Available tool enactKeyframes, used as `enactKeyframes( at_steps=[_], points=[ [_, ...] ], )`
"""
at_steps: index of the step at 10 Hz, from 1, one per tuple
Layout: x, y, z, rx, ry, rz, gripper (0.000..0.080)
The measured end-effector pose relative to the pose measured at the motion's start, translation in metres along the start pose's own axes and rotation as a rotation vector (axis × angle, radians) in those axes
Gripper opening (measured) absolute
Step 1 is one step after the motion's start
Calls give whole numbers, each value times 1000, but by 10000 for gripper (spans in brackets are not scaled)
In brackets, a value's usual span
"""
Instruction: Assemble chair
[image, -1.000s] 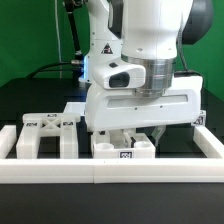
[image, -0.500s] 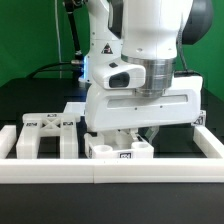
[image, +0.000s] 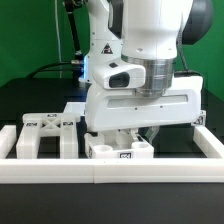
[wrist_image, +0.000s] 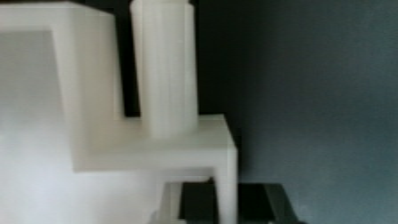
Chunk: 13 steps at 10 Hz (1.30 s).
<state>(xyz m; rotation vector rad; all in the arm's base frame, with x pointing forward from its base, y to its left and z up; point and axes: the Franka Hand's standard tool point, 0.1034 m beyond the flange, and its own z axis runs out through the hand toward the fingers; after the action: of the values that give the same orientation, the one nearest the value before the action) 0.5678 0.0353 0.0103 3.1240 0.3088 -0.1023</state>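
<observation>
1. While I read the exterior view from its left, the first chair part is a loose legged frame (image: 45, 135). It lies on the black bench (image: 30, 100) just behind the white border rail (image: 110, 172). A flat white slab (image: 73, 108) lies behind the frame, partly hidden by the arm.
2. Centre: the hand (image: 140, 133) is down low over a tagged chair piece (image: 120, 151) that sits close against the rail. The fingers are together. The piece's thin white wall is pinched between them, though the hand's bulky body hides most of the tips.
3. Wrist view, close and blurred: an upright post (wrist_image: 169, 70) stands at a stepped white part, which I take for that same tagged piece. I cannot tell whether the post is seated or only resting there.
4. Risk, sliding: closed fingers bearing down off-centre could skid the tagged chair piece along the rail and lose its alignment.
5. Risk, tipping: if the post is not seated, a brush from the fingers on the way up could lean or topple it.
6. Risk, collision: the hand's wide body hangs near the rail, so a sideways move made before rising could strike it.
</observation>
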Motion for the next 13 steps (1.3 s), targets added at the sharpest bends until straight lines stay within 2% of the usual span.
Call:
enactKeyframes(
  at_steps=[7, 10, 13],
  points=[
    [34, -56, -8, 8, 19, 99, 34],
    [42, -77, -14, 15, 23, 105, 34],
    [47, -86, -21, 18, 7, 94, 34]
  ],
)
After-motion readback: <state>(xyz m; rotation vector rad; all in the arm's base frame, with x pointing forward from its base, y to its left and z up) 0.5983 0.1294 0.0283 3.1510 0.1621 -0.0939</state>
